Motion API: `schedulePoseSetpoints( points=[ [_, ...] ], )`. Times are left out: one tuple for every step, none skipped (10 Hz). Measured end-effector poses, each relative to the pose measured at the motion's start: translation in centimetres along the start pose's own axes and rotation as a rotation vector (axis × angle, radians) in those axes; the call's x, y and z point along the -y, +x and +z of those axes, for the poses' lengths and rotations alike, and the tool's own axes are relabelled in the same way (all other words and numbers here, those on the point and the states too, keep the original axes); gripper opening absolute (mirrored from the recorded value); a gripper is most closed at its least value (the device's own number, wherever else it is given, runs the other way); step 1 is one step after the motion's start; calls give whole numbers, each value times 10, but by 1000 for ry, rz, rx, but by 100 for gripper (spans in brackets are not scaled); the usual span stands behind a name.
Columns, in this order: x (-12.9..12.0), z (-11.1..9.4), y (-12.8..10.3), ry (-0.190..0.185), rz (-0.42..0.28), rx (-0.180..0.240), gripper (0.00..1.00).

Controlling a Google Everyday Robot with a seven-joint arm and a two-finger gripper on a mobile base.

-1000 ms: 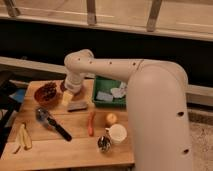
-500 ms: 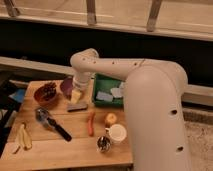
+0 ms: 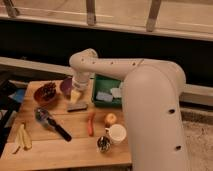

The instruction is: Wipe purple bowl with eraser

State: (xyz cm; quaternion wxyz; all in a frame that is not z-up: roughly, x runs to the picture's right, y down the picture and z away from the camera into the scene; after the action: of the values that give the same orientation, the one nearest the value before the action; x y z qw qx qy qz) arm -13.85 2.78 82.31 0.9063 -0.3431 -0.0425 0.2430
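Note:
The purple bowl (image 3: 65,86) stands at the back of the wooden table (image 3: 75,150), just right of the orange-brown bowl of dark fruit (image 3: 45,93). The eraser (image 3: 77,106), a flat dark grey block, lies on the table in front of the purple bowl and to its right. My gripper (image 3: 75,95) hangs from the white arm at the bowl's right rim, just behind the eraser and well above it. It does not touch the eraser.
A green tray (image 3: 98,80) with pale blue-grey pads (image 3: 104,96) sits right of the gripper. In front lie a black-handled utensil (image 3: 52,123), an orange-red stick (image 3: 90,123), an apple (image 3: 110,119), a white mug (image 3: 118,134), a metal piece (image 3: 103,144) and a banana peel (image 3: 22,137).
The gripper has moved right, from over the purple bowl to its right rim, uncovering the bowl. The eraser now shows on the table in front of it.

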Motion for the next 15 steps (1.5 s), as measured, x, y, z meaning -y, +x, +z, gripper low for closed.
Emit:
schedulePoseSetpoints(
  points=[
    [3,8,-11,11,-28,-11,79],
    [4,15,-20,16,-62,-24,79],
    [3,21,-28,17,-97,-38,79],
    [4,25,-30,22,-114,-53,79],
    [7,31,-29,29,-131,-76,79],
    [3,38,-33,26,-147,-87,79],
    [0,43,-34,21,-156,-98,79],
    [-2,48,-31,15,-159,-111,79],
    [-4,52,-26,5,-156,-120,79],
    [-6,55,-22,-4,-150,-124,79],
    [-10,61,-19,-18,-145,-123,79],
    [-12,65,-18,-27,-139,-120,79],
    [-15,71,-18,-37,-136,-114,79],
    [-17,76,-18,-44,-130,-106,79],
    [-17,83,-17,-54,-120,-94,79]
  ],
)
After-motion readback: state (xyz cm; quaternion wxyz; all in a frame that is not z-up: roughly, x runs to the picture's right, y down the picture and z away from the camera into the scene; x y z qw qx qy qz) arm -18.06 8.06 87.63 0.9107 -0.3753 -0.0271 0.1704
